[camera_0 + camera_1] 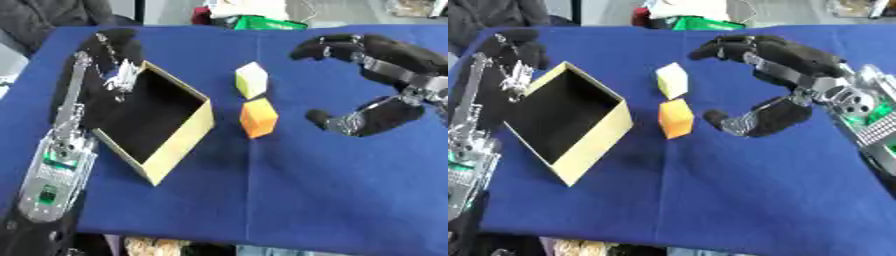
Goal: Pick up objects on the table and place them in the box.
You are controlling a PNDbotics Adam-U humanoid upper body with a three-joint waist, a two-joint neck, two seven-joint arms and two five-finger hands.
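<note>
An open tan box (194,132) with a dark inside lies askew on the blue cloth at the left. To its right stand a pale yellow block (251,79) and, just in front of it, an orange block (259,117). My right hand (785,82) hovers to the right of the blocks, open, with the fingers (728,48) arched above and the thumb (741,122) below, touching neither block. My left arm lies along the box's left side, and the left hand (118,50) hovers open near the box's far corner.
The blue cloth (332,190) covers the table, with a fold line running front to back under the blocks. Green and white clutter (254,20) sits beyond the far edge. The table's front edge runs along the bottom.
</note>
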